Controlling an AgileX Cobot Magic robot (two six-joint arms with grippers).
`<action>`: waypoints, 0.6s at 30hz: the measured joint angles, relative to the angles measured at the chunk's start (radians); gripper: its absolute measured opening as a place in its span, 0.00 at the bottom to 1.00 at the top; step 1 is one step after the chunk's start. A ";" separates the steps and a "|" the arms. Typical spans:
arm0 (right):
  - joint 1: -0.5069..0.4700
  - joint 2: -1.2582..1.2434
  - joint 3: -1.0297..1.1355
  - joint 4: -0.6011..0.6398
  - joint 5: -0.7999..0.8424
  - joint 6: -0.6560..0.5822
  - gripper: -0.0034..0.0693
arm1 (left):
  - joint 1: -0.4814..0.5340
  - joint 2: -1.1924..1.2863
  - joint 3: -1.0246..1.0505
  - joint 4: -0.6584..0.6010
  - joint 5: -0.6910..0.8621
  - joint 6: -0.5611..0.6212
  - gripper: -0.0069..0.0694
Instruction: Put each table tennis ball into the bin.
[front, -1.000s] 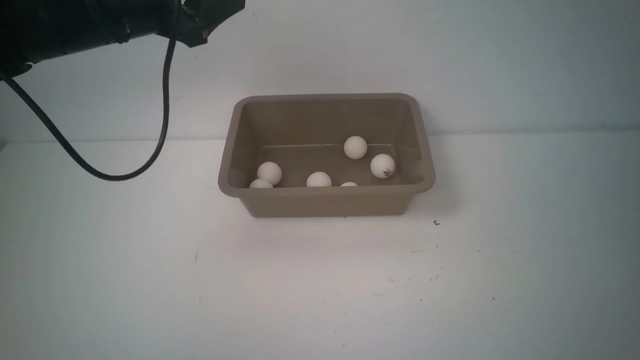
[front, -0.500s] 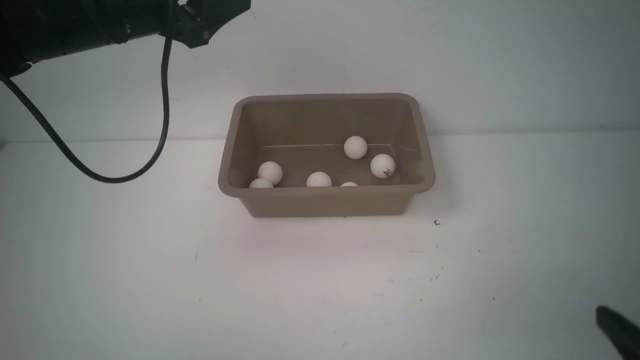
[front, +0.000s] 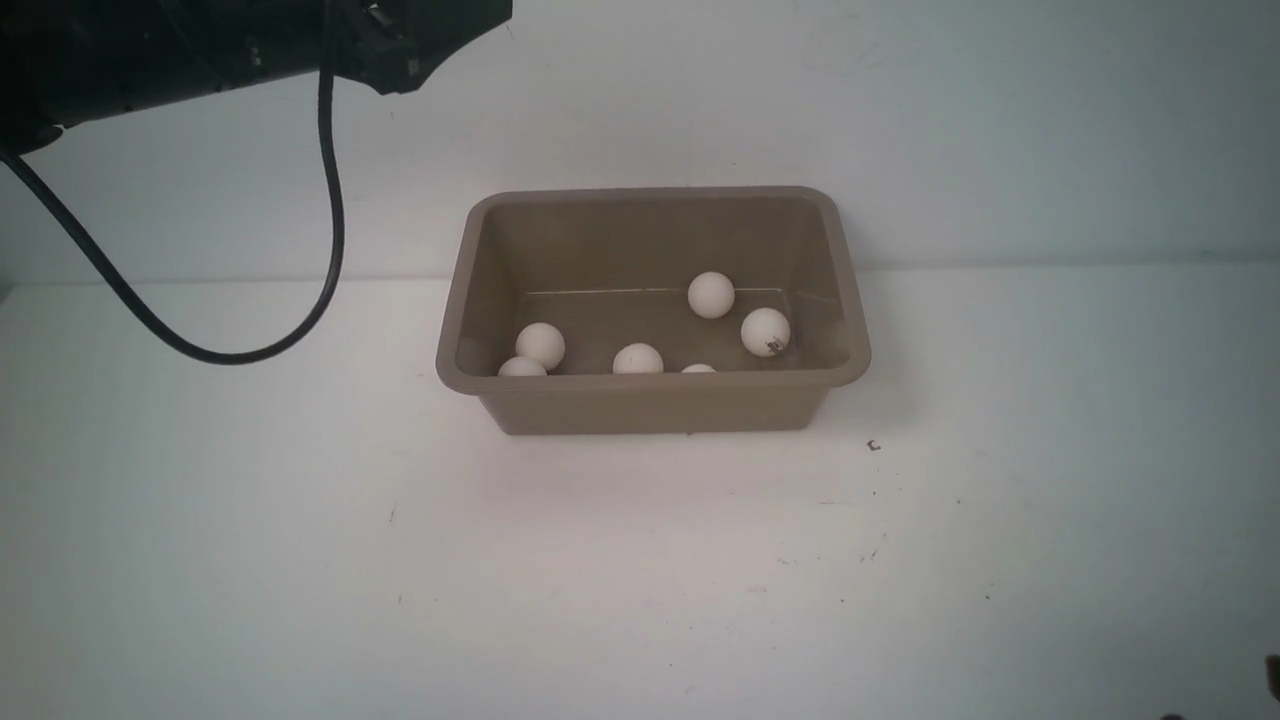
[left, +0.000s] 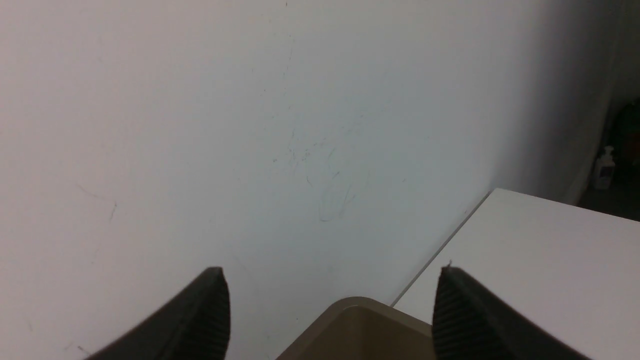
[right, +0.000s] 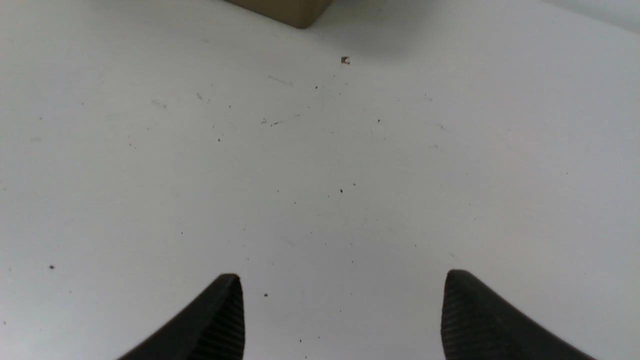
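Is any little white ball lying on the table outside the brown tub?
No, all six table tennis balls sit inside the bin; the table around it holds none.

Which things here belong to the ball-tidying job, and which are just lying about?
Job: six table tennis balls, all inside the taupe bin.
Just there: black cable; small dark scrap on the table; white bottle beyond it.

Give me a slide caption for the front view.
Six table tennis balls lie inside the taupe bin on a white table; the left arm hangs above, upper left.
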 joint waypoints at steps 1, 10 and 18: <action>0.000 -0.013 -0.001 0.029 -0.014 0.000 0.71 | 0.000 0.000 0.000 0.000 0.000 -0.009 0.74; -0.002 -0.168 -0.004 0.060 -0.053 0.000 0.71 | 0.000 0.000 0.000 0.000 0.000 -0.024 0.74; -0.007 -0.286 -0.005 0.069 -0.054 0.000 0.71 | 0.000 -0.001 0.000 0.001 0.021 -0.054 0.66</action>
